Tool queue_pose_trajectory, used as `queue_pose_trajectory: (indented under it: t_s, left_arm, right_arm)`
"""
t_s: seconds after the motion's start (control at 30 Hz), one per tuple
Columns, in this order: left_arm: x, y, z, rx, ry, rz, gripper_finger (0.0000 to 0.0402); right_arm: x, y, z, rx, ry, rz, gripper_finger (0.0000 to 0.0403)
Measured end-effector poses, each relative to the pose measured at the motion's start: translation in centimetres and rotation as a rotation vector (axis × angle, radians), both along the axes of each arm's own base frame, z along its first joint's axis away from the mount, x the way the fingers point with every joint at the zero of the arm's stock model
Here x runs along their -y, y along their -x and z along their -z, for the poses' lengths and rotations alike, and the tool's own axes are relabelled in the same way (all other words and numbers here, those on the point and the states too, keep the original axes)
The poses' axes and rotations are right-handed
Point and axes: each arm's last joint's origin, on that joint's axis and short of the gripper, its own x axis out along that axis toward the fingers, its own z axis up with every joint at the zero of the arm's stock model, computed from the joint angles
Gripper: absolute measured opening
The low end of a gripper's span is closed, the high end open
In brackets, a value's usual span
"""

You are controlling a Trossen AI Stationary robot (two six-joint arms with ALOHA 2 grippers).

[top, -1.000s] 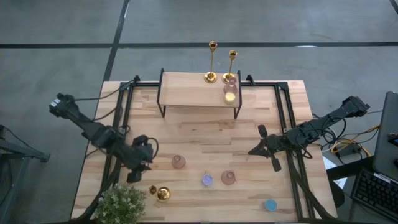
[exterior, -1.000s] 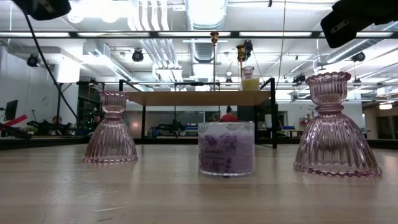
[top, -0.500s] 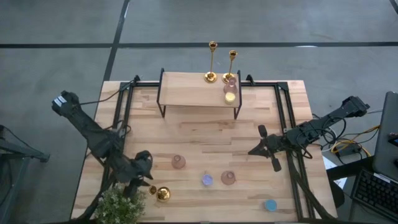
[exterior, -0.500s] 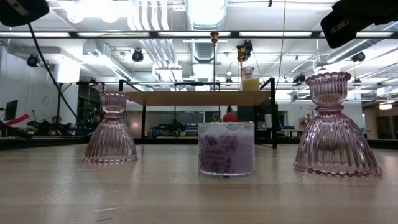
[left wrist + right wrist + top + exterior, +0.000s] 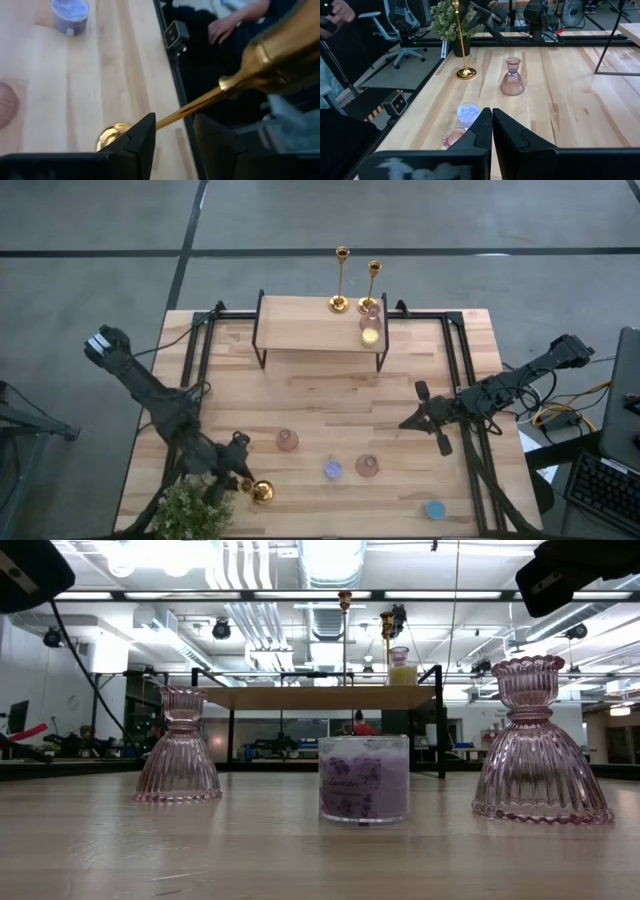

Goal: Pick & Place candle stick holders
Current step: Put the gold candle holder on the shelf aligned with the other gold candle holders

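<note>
Gold candlestick [image 5: 463, 45] stands upright, stem vertical, between the spread left claw [image 5: 172, 131].

Left end effector [image 5: 240, 470] reached the gold candlestick [image 5: 262, 492].

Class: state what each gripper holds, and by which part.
Nothing is held yet. The left gripper, open, straddles the stem of the gold candlestick; the right gripper is shut and empty.

Showing: three gold candle stick holders [image 5: 262, 492], three pink glass holders [image 5: 287, 441], two arms, one plant [image 5: 193, 509].
</note>
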Motion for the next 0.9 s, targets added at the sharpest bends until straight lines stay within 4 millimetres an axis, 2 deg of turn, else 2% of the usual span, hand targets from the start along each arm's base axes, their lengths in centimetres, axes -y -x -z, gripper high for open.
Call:
queue_pose_trajectory:
  t_s: [0.3, 0.63, 0.77, 0.9]
  left_arm:
    - [-0.1, 0.0, 1.8, 0.073, 0.083, -0.029, 0.0140]
    - [-0.3, -0.1, 1.9, 0.142, 0.037, -0.088, 0.0133]
    - [-0.5, -0.2, 1.9, 0.171, -0.001, -0.112, 0.0101]
    - [-0.5, -0.2, 1.9, 0.196, -0.035, -0.117, 0.0046]
  right_arm:
    - [0.0, 0.0, 0.0, 0.000, 0.000, 0.000, 0.0008]
    - [0.0, 0.0, 0.0, 0.000, 0.000, 0.000, 0.0008]
    - [0.0, 0.0, 0.0, 0.000, 0.000, 0.000, 0.0008]
    - [0.0, 0.0, 0.0, 0.000, 0.000, 0.000, 0.0008]
